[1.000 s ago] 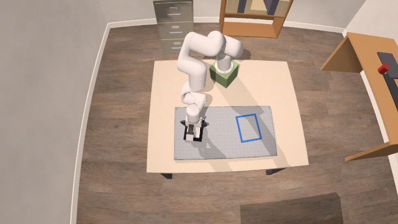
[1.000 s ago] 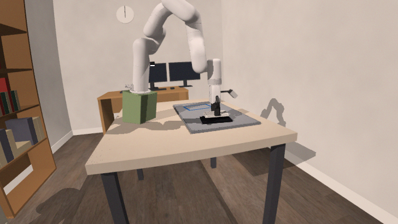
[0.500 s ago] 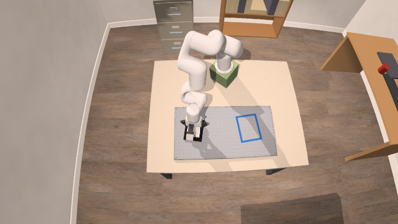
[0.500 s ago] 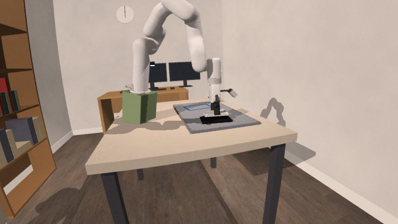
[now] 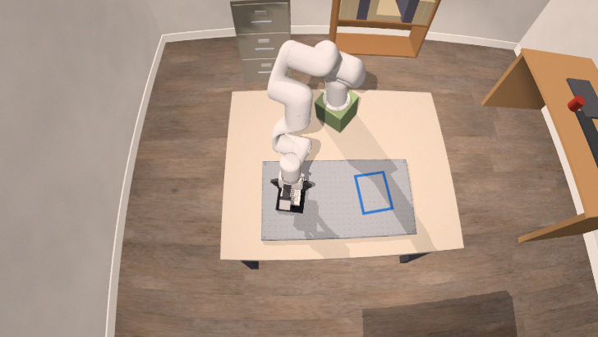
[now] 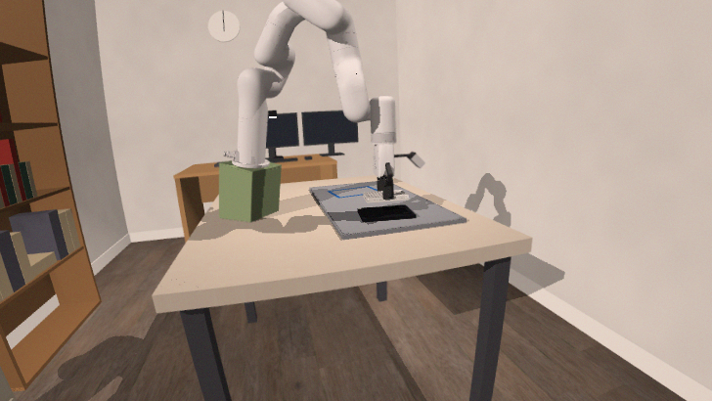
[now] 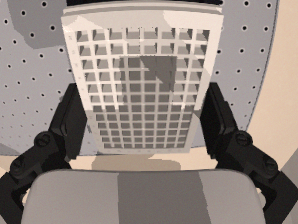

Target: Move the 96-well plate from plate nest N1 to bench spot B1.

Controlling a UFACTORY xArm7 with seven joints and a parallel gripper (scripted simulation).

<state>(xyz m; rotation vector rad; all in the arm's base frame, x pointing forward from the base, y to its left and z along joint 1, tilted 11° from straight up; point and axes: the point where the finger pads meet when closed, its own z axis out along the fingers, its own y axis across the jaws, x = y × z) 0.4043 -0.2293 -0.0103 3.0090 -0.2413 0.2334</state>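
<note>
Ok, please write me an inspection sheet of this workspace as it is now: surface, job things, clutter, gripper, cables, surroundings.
Surface: beige table carrying a grey perforated deck.
Job's things: white 96-well plate lifted above the black plate nest; blue taped outline holds nothing.
Clutter: nothing seen on the deck.
Gripper: gripper shut on the plate's long sides.
Cables: nothing seen.
Surroundings: green pedestal, bookshelf, filing cabinet, desk with monitors.
</note>
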